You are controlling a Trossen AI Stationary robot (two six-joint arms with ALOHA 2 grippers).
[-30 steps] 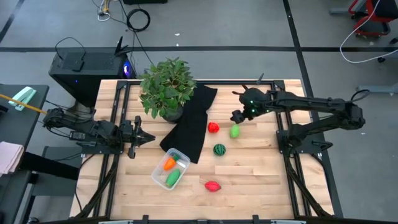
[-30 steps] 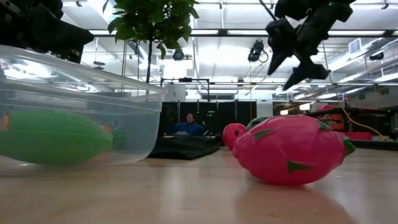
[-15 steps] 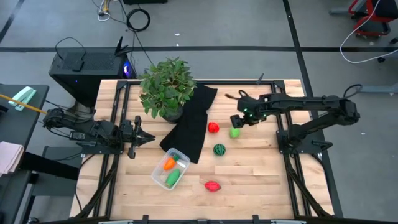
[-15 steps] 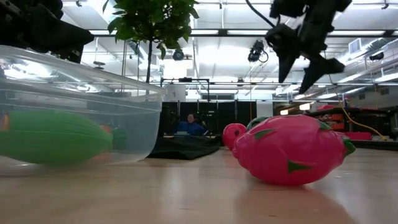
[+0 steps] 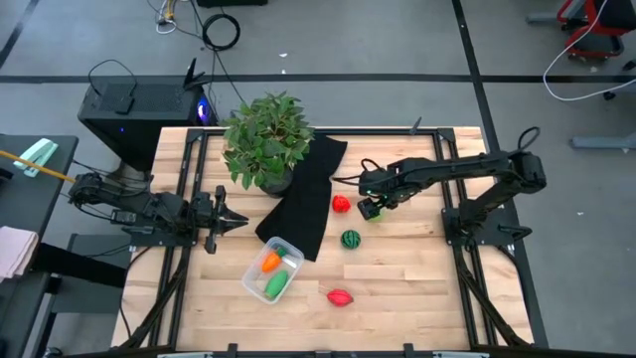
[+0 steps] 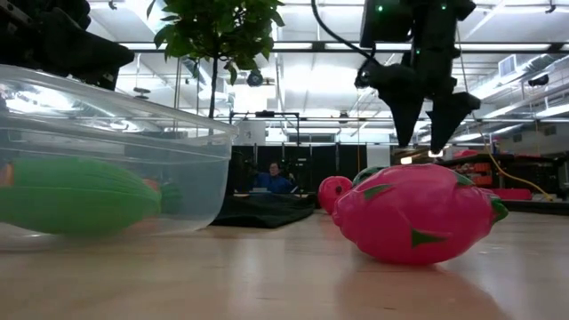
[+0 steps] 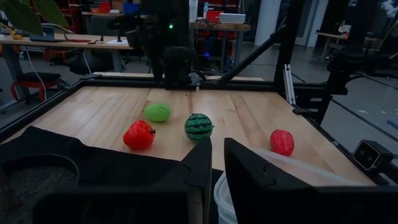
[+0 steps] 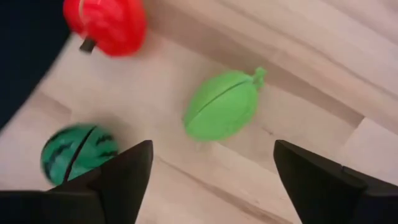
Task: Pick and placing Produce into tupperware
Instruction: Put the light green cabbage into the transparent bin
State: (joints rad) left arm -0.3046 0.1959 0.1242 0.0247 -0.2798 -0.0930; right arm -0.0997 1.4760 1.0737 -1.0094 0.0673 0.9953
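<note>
My right gripper (image 5: 372, 206) hangs open, fingers pointing down, just above the light green toy (image 8: 222, 113), which lies on the wood between the fingertips' line of sight; it also shows in the low view (image 6: 425, 133). A red toy (image 5: 341, 204) and the dark green striped toy (image 5: 350, 239) lie close by. A second red toy (image 5: 339, 296) lies nearer the near edge. The clear tupperware (image 5: 260, 288) holds the orange carrot (image 5: 269, 262) and the long green toy (image 5: 276, 285). My left gripper (image 5: 235, 221) waits shut at the table's left.
A leafy potted plant (image 5: 264, 139) stands at the far left of the table, and a black cloth (image 5: 303, 204) runs from it toward the tupperware. Bare wood lies right of the toys. A person (image 6: 269, 178) sits far behind the table.
My right gripper has moved toward the table's left and near edges and dropped somewhat, coming over the light green toy, and has turned until its fingers point straight down. The toys and tupperware have stayed put.
</note>
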